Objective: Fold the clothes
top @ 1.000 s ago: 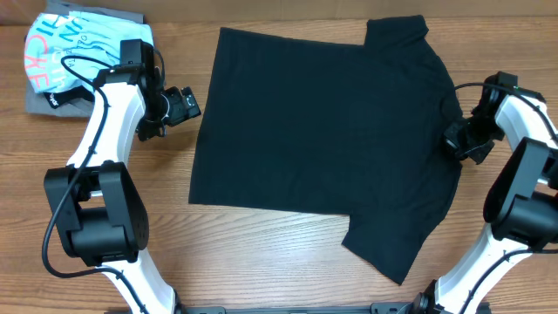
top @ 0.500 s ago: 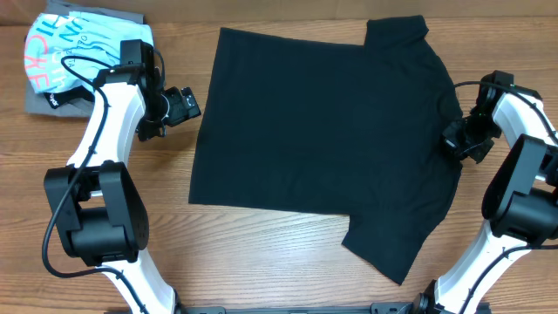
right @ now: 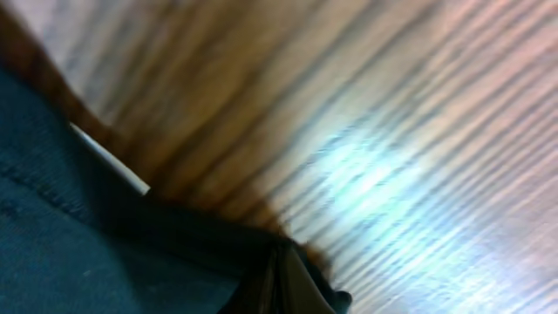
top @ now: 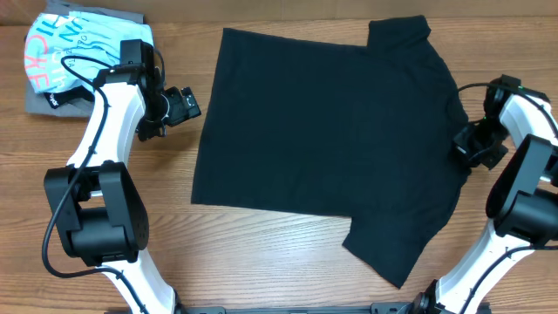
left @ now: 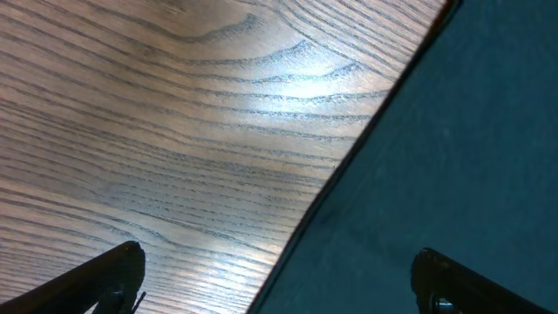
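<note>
Black T-shirt (top: 323, 139) lies spread flat on the wooden worktop (top: 261, 253). My left jaws hang apart at its hem, arm stretched forward; my right jaws, wrist bent inward, pinch its neck edge.

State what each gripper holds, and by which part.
Left gripper: nothing, fingers open. Right gripper seems to pinch the black T-shirt at its neck edge.

Coral and white lettering on the light blue shirt (top: 65, 44) cannot be read.
</note>
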Motion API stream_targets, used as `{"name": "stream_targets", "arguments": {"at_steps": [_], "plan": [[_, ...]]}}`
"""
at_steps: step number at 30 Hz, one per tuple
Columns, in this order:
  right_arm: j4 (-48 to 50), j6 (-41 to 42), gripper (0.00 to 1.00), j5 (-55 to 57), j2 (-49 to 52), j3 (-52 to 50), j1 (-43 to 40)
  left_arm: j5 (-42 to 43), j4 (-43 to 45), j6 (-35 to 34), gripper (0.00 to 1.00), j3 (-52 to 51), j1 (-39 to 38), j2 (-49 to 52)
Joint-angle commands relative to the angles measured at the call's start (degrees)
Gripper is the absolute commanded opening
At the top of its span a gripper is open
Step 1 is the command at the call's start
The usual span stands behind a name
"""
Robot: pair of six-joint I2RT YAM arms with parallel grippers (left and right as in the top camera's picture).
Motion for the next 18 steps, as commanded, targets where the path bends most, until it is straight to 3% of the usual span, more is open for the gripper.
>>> {"name": "stream_targets", "arguments": {"at_steps": [1, 11, 12, 13, 14, 15, 16, 18], "plan": [[-1.3, 2.0, 0.04, 4.5, 4.1, -0.7, -2.7, 0.0, 0.1, 0.7, 1.0, 0.5, 0.0, -0.9], [-11.4, 4.3, 0.04, 4.5, -2.4, 11.4, -2.8, 0.0, 0.4, 0.7, 1.0, 0.5, 0.0, -0.9], [-12.9, 4.8, 0.08, 4.5, -3.6, 12.8, -2.8, 0.0, 0.2, 0.7, 1.0, 0.5, 0.0, -0.9], [-14.1, 5.2, 0.15, 4.4, -4.5, 13.8, -2.8, 0.2, 0.0, 0.7, 1.0, 0.5, 0.0, -0.9], [-15.4, 5.3, 0.28, 4.2, -5.7, 15.0, -2.8, 0.6, -0.2, 1.2, 1.0, 0.5, 0.0, -0.9], [-16.7, 5.3, 0.6, 3.5, -7.1, 15.9, -2.8, 1.4, -0.6, 1.7, 1.0, 0.5, 0.0, -0.9], [-17.6, 5.2, 1.0, 2.5, -8.2, 16.5, -2.8, 2.3, -1.1, 2.5, 1.0, 0.5, 0.0, -0.9], [-19.4, 3.1, 1.0, -1.9, -10.7, 17.3, -2.8, 4.5, -1.6, 3.5, 1.0, 0.5, 0.0, -0.9]]}}
